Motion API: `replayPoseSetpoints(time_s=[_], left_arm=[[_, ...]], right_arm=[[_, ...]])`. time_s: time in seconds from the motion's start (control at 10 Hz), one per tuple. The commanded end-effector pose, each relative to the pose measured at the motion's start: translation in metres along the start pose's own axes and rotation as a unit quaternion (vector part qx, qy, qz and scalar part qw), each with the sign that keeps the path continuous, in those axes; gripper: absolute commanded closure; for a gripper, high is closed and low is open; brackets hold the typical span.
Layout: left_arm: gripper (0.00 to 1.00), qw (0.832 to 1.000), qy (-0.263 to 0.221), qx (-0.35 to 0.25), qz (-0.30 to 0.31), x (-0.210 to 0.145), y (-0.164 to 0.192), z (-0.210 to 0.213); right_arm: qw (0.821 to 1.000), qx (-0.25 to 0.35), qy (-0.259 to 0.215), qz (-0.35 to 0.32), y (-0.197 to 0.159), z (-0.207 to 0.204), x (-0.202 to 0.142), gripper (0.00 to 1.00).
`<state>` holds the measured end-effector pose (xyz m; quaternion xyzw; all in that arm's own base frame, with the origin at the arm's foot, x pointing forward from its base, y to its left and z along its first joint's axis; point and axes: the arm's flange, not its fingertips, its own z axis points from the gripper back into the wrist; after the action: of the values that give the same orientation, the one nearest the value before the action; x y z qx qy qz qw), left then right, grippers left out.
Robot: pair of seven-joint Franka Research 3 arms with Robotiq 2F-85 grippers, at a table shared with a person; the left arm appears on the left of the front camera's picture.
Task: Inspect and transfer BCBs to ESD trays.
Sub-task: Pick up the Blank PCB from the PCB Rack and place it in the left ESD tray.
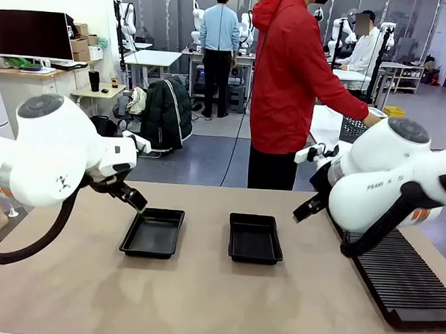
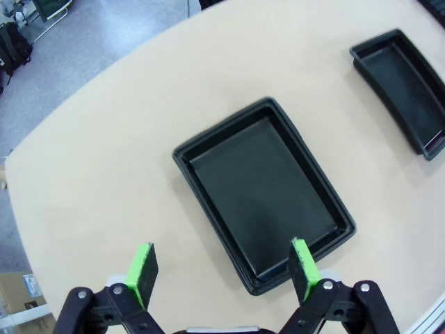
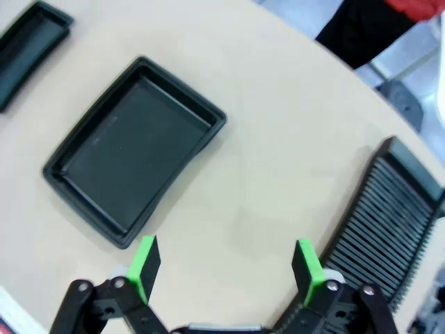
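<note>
Two black ESD trays lie side by side mid-table, the left tray and the right tray; both floors show bare black plastic. My left gripper hangs open well above the left tray's far-left corner. In the left wrist view the left gripper spreads its green pads over the near end of the left tray, with the right tray farther off. My right gripper is open, above the table between the right tray and the rack; its own camera shows it as. The BCBs are out of view.
A long black ribbed rack runs along the table's right side, also seen close by as the rack. A person in a red hoodie stands at the far side, one hand by a mesh basket.
</note>
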<state>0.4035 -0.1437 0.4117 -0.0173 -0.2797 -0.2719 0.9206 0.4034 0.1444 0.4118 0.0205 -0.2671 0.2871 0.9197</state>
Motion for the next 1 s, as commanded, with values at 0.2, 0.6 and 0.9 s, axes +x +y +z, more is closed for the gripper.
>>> replayPoseSetpoints(time_s=[0.2, 0.6, 0.9], left_arm=[[0.00, 0.995, 0.000, -0.032, 0.098, 0.023, 0.024, 0.079], [0.00, 0.983, 0.018, -0.080, 0.162, 0.039, 0.055, 0.168], [0.00, 0.974, 0.035, -0.103, 0.198, 0.047, 0.076, 0.209]], right_arm=[[0.998, 0.059, 0.028, -0.024, -0.050, 0.084, 0.027, 0.00], [0.988, 0.104, 0.083, -0.076, -0.099, 0.150, 0.055, 0.00], [0.969, 0.153, 0.122, -0.148, -0.136, 0.194, 0.070, 0.00]])
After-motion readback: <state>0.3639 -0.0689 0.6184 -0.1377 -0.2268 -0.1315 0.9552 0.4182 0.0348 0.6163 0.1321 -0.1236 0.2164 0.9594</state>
